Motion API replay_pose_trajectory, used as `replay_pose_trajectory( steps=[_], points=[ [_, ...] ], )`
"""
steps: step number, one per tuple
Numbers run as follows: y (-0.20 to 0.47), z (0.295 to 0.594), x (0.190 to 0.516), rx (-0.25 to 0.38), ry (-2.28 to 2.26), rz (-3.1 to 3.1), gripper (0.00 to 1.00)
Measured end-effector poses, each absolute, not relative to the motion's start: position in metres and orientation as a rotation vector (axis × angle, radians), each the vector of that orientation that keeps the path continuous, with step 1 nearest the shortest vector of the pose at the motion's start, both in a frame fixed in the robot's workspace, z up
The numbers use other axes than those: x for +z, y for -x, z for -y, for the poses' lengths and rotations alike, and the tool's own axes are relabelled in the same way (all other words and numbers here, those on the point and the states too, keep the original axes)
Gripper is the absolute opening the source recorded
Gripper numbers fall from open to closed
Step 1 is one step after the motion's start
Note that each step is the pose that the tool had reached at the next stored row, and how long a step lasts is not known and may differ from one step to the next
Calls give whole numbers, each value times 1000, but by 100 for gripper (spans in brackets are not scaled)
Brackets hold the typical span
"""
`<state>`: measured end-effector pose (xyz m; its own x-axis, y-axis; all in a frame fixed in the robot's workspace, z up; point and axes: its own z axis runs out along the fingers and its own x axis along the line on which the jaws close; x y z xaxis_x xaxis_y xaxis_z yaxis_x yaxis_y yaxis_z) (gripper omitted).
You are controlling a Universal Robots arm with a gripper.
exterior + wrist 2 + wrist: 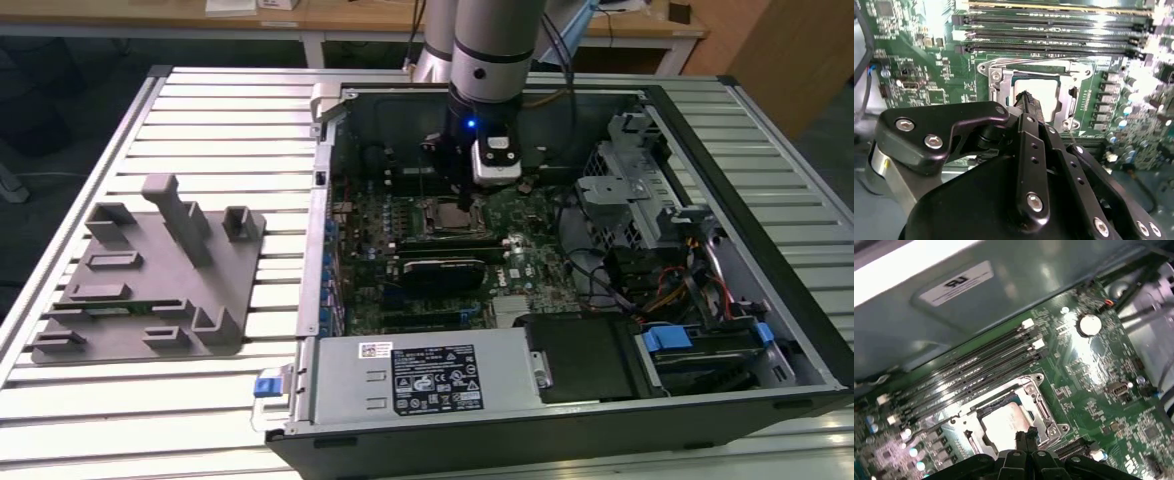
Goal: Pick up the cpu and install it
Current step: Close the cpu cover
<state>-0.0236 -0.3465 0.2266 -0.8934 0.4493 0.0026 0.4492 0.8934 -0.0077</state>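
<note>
The cpu (1003, 424) lies flat inside the metal socket frame (1040, 399) on the green motherboard, its silvery top plate glaring bright; the second wrist view shows it too, cpu (1045, 94) within the frame (995, 76). My gripper (1026, 436) hovers just over one edge of the chip, black fingertips pressed together with nothing between them. The same fingertips (1026, 97) sit over the chip's edge in the second wrist view. In the exterior view the gripper (458, 196) hangs inside the open computer case above the socket (450, 212).
Memory slots (969, 371) run beside the socket. The case walls (320, 200), drive bays (634, 170), cables (667, 290) and the power supply (420, 380) hem in the board. A grey fixture tray (147, 270) with upright posts stands on the slatted table at the exterior view's left.
</note>
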Motion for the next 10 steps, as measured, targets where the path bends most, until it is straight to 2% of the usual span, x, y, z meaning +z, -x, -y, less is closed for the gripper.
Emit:
replay_pose_trajectory(
  steps=[10],
  points=[
    [24, 346, 226, 11, 445, 3106, 11]
  ],
)
